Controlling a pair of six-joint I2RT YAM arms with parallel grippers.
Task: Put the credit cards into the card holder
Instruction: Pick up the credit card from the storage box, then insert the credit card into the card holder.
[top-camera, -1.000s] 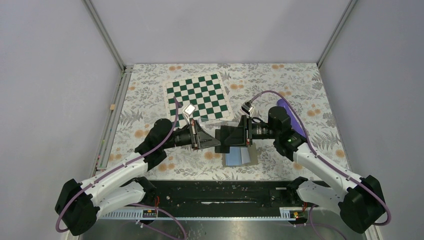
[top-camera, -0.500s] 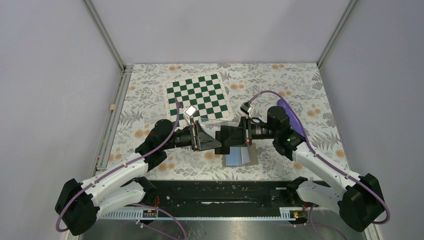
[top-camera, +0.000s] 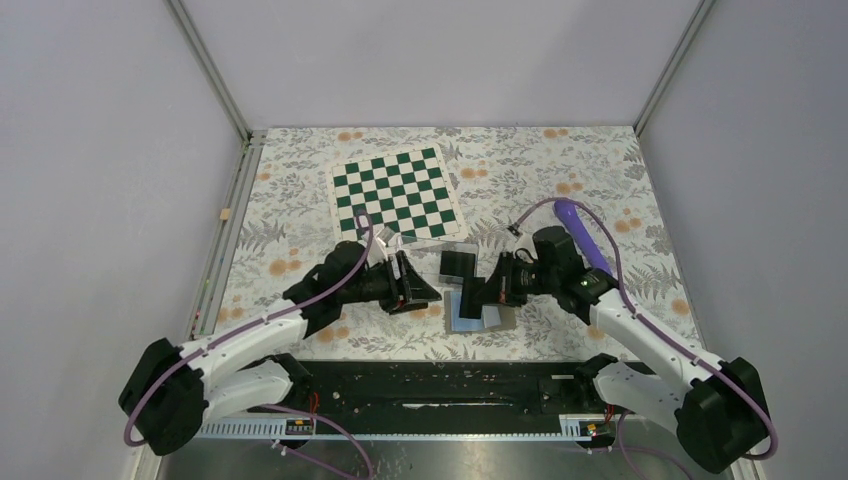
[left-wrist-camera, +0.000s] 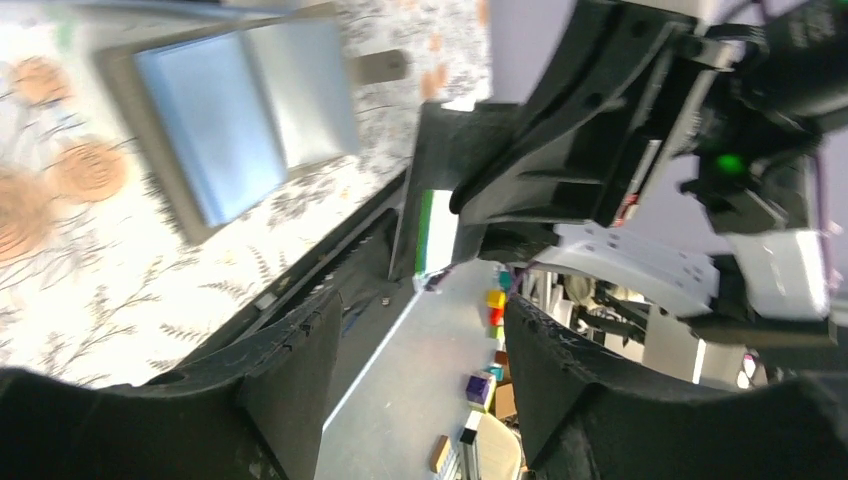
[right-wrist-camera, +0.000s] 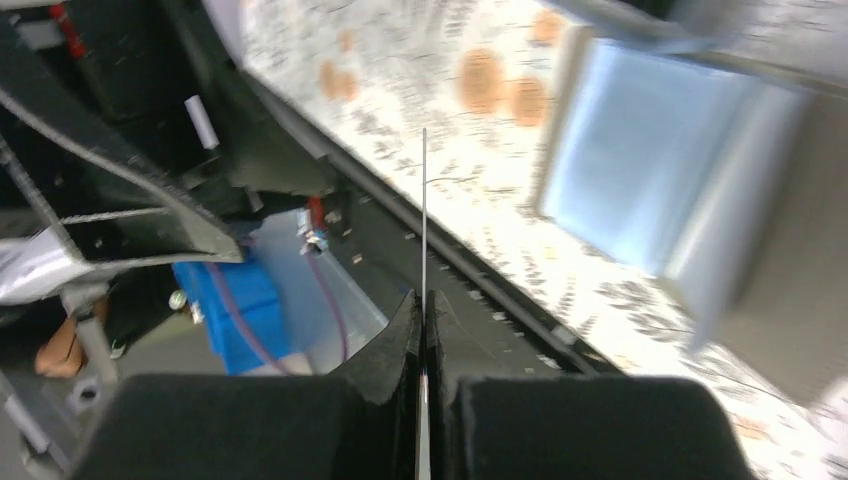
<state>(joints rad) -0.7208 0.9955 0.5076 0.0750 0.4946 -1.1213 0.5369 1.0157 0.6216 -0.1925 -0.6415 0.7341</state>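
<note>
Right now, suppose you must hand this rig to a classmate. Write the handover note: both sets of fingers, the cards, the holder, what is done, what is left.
The left fingers are open and empty, facing the right ones.
The right fingers are shut on one black card, held off the table.
The wallet lies open on the table, blue inside up.
The clear holder seems to sit by the chessboard's near edge; it is faint.
Done: one card in hand.
Left: put it in the holder. What looks like another black card is visible at the holder.
</note>
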